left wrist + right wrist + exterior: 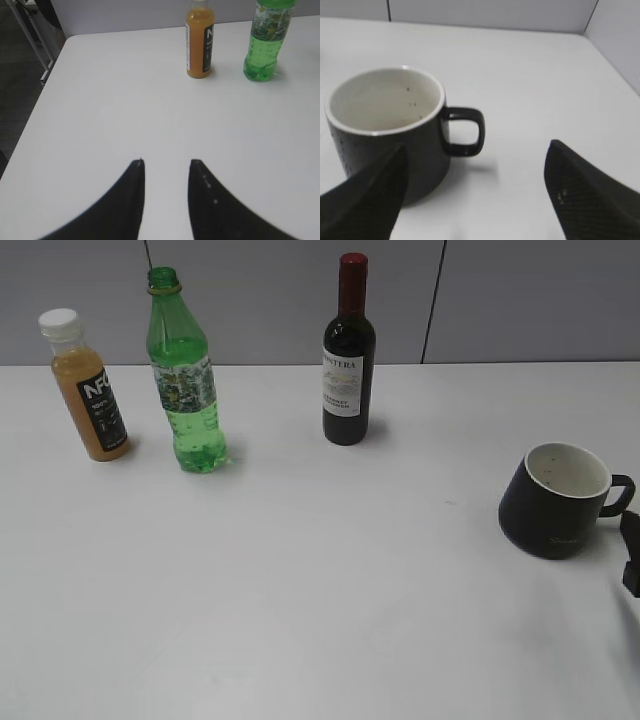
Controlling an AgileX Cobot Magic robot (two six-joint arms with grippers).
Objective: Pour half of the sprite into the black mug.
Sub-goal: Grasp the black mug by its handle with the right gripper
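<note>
The sprite (185, 390), a tall green uncapped bottle with clear liquid, stands upright at the back left; it also shows in the left wrist view (265, 42). The black mug (556, 502) with a white inside stands at the right, handle pointing right. In the right wrist view the mug (385, 130) is close ahead, its handle (465, 131) between my fingers' line. My right gripper (476, 147) is open and empty just short of the handle; only its edge (632, 555) shows in the exterior view. My left gripper (166, 161) is open and empty over bare table, well short of the bottles.
An orange juice bottle (88, 385) with a white cap stands left of the sprite, also in the left wrist view (200, 42). A dark wine bottle (348, 355) stands at the back middle. The white table (300, 580) ends at a grey wall behind; its left edge (45, 95) shows.
</note>
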